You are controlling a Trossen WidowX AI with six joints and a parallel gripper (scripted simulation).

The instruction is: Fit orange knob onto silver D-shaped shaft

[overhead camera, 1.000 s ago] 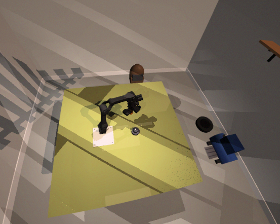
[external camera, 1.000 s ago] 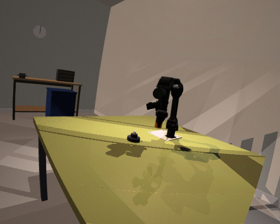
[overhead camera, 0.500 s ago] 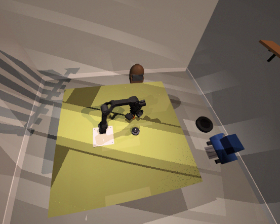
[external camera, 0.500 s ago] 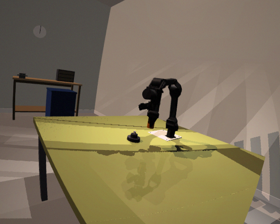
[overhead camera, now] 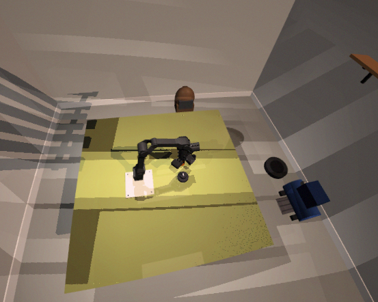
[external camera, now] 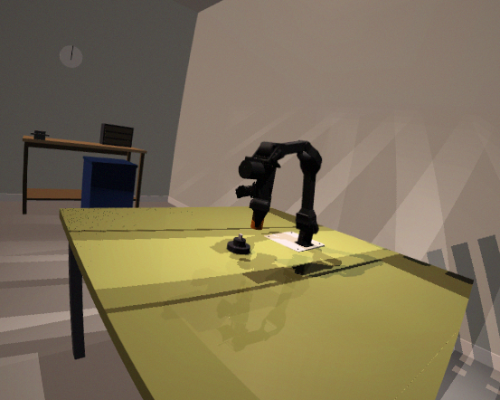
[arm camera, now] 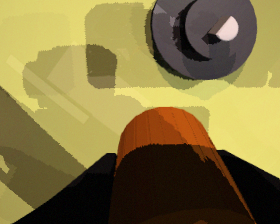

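The orange knob (overhead camera: 182, 164) (external camera: 253, 224) (arm camera: 166, 127) is between the fingers of my gripper (external camera: 258, 221) (arm camera: 165, 161), which is shut on it and holds it above the table. Its underside and hole are hidden. The dark round pedestal (overhead camera: 180, 180) (external camera: 238, 249) (arm camera: 166, 35) stands on the table, apart from the knob; in the wrist view it is ahead of the knob, at the top right. The silver shaft (external camera: 240, 236) (arm camera: 228, 29) stands up from its centre. Its flat side faces the upper left in the wrist view.
The arm's base stands on a white plate (overhead camera: 131, 191) (external camera: 282, 241) on the yellow-green table (overhead camera: 152, 236) (external camera: 345, 335). Shadow bands cross the table. A blue chair (overhead camera: 297, 201), a black round object (overhead camera: 275, 167) and a brown object (overhead camera: 184, 93) are beyond the table's edges.
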